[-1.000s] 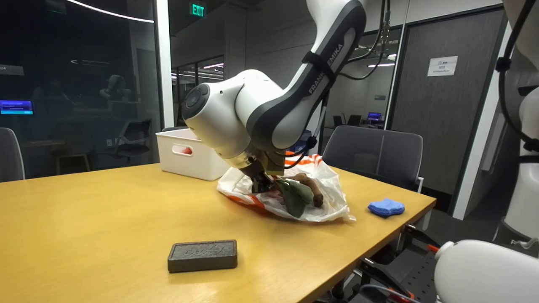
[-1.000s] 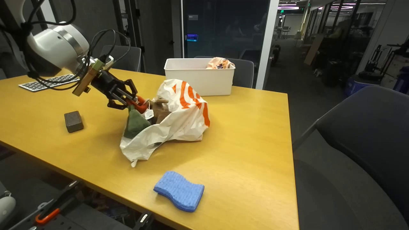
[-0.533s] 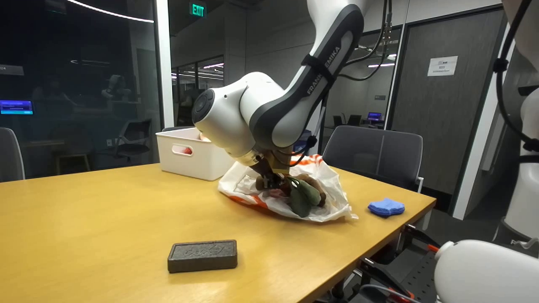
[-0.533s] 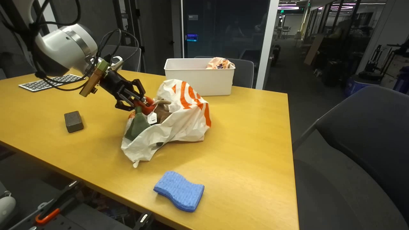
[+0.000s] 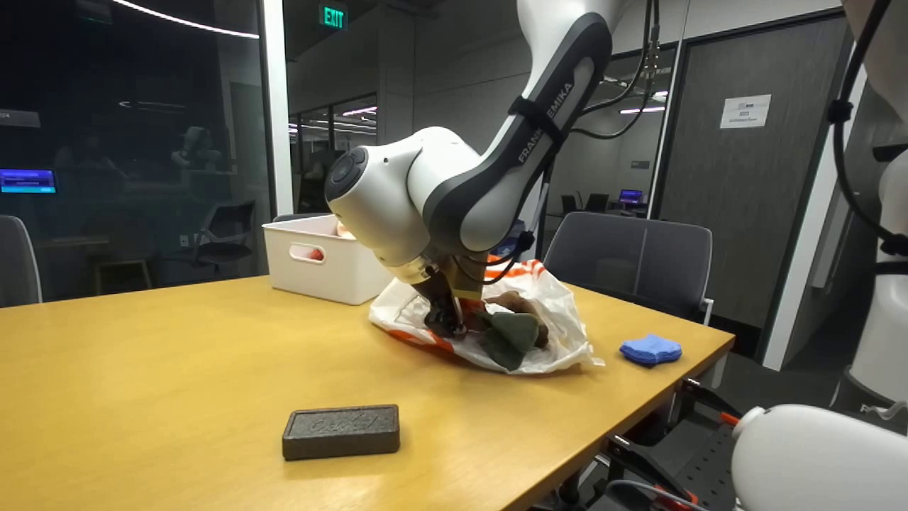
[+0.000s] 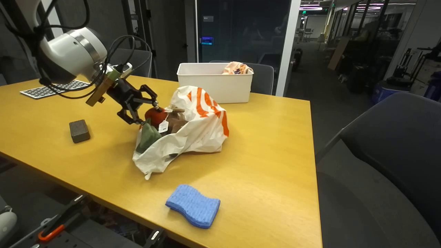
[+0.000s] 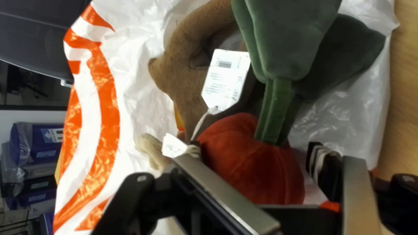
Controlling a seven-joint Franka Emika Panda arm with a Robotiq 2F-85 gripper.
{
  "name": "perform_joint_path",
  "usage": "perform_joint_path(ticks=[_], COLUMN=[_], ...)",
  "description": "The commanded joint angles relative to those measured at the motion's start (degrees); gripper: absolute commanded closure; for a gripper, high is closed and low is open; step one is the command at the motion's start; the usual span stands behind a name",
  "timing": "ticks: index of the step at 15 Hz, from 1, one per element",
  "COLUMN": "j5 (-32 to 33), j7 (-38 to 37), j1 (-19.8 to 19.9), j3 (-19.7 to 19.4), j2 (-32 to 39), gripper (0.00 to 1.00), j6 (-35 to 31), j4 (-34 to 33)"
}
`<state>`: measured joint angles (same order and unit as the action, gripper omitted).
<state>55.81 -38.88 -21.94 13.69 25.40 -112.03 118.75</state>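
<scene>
A red plush (image 7: 251,163) with a green stem and green leaves (image 7: 287,39) lies at the mouth of a crumpled white plastic bag (image 6: 193,137) with orange print. My gripper (image 7: 254,156) stands open around the red plush. In the wrist view the left fingertip is against or very close to its side, while a gap shows between it and the right finger (image 7: 326,166). Beside it in the bag is a brown plush (image 7: 186,78). A white paper tag (image 7: 225,78) hangs there on a string. In an exterior view the arm partly hides the red plush.
Behind the bag stands a white bin (image 6: 213,86) with patterned cloth inside. A blue sponge (image 6: 194,206) lies near the table's edge. A dark block (image 5: 340,433) and a keyboard (image 6: 38,92) are also on the table.
The gripper moved a little further toward the bag, then its jaws spread and let go of the red plush. The green leaves have shifted and sunk slightly.
</scene>
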Motion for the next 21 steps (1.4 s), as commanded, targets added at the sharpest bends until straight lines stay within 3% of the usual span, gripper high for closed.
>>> perform_joint_path(ticks=[1, 7, 10, 12, 17, 21], j5=[0.16, 1.24, 4.05, 2.41, -10.85, -21.56], j7=[1.35, 1.39, 3.79, 7.32, 20.93, 34.79], j1=[-0.01, -0.32, -1.85, -2.88, -3.41, -3.00], j3=[0.20, 0.53, 2.23, 4.60, 10.91, 12.10], j2=[-0.80, -2.11, -3.16, -4.34, -7.17, -5.06], gripper=[0.00, 0.00, 0.00, 0.00, 0.00, 0.00], j6=[-3.10, -6.20, -10.92, -12.80, -18.25, -23.10], j4=[0.78, 1.94, 2.61, 3.14, 4.26, 3.64])
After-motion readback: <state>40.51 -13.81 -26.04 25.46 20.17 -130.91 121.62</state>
